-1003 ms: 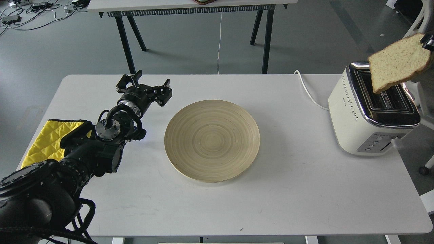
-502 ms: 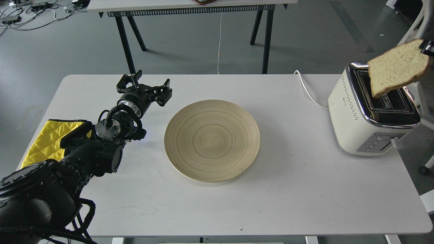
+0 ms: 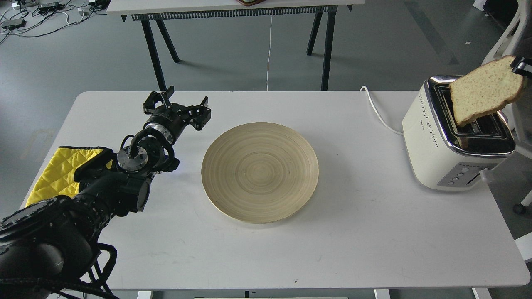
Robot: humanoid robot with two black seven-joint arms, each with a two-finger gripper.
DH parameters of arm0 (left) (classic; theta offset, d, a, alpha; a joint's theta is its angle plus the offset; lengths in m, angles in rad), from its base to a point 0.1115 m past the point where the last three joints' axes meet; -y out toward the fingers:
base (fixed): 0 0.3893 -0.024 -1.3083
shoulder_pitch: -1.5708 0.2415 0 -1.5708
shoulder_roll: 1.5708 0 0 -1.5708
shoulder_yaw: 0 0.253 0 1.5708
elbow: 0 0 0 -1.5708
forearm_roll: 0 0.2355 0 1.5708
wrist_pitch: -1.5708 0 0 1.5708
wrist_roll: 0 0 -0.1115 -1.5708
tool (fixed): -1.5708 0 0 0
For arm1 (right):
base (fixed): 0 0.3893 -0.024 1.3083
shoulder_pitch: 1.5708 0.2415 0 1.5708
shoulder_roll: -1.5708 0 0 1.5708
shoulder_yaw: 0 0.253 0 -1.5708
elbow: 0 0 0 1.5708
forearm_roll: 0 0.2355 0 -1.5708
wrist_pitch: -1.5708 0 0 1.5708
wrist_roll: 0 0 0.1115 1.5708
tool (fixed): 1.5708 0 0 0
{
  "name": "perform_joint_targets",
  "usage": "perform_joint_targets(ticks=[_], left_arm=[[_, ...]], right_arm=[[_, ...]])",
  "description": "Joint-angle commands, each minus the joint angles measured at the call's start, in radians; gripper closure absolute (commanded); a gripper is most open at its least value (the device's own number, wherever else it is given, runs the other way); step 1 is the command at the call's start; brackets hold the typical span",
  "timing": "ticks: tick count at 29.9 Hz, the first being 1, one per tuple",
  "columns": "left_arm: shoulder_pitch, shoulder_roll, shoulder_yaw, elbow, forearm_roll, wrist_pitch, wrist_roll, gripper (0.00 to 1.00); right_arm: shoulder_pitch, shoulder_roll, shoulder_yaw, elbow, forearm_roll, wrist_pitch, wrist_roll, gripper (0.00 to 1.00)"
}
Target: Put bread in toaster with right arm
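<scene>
The black right claw (image 3: 523,66) pinches the pale tan bread slice (image 3: 484,92) by its top, tilted over the cream-white toaster (image 3: 447,143) at the desk's right edge. The black left claw (image 3: 176,107) is spread wide.

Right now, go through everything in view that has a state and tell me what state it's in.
bread: held up, tilted, lower corner at a toaster slot, not yet in.
toaster: upright at the table's right edge, corded, slots open.
right pincer: mostly out of frame, shut on the bread's top corner.
left pincer: open, holding nothing.
wooden plate: flat, nothing on it.
yellow cloth: lying flat under the left arm.
</scene>
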Motion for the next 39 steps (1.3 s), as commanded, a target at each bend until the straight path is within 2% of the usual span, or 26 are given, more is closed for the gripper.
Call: perform_joint_targets(ticks=[1,17,18,19,21,22,24,27,35,39], left_arm=[[-0.001,0.000,0.001,0.001,0.000,0.000,0.000,0.00],[-0.001,0.000,0.001,0.001,0.000,0.000,0.000,0.00],[-0.001,0.000,-0.001,0.000,0.000,0.000,0.000,0.00],[0.001,0.000,0.001,0.001,0.000,0.000,0.000,0.00],[-0.001,0.000,-0.001,0.000,0.000,0.000,0.000,0.00],[-0.001,0.000,0.001,0.001,0.000,0.000,0.000,0.00],[-0.001,0.000,-0.001,0.000,0.000,0.000,0.000,0.00],[-0.001,0.000,0.001,0.001,0.000,0.000,0.000,0.00],[-0.001,0.000,0.001,0.001,0.000,0.000,0.000,0.00],[-0.001,0.000,-0.001,0.000,0.000,0.000,0.000,0.00]], right_arm=[[-0.006,0.000,-0.001,0.001,-0.001,0.000,-0.007,1.00],[-0.093,0.038,0.019,0.015,-0.003,-0.012,-0.010,0.98],[-0.098,0.043,0.020,0.015,-0.001,-0.015,-0.010,0.93],[-0.102,0.049,0.021,0.015,0.002,-0.020,-0.010,0.83],[-0.115,0.061,0.024,0.015,0.005,-0.035,-0.008,0.57],[-0.121,0.064,0.030,0.015,0.005,-0.041,-0.008,0.47],[-0.142,0.066,0.059,0.015,0.006,-0.047,-0.008,0.34],[-0.174,0.067,0.112,0.014,0.008,-0.046,-0.008,0.00],[-0.179,0.064,0.200,0.009,0.008,-0.038,-0.008,0.00],[-0.177,0.063,0.309,0.009,0.041,-0.041,0.001,0.00]])
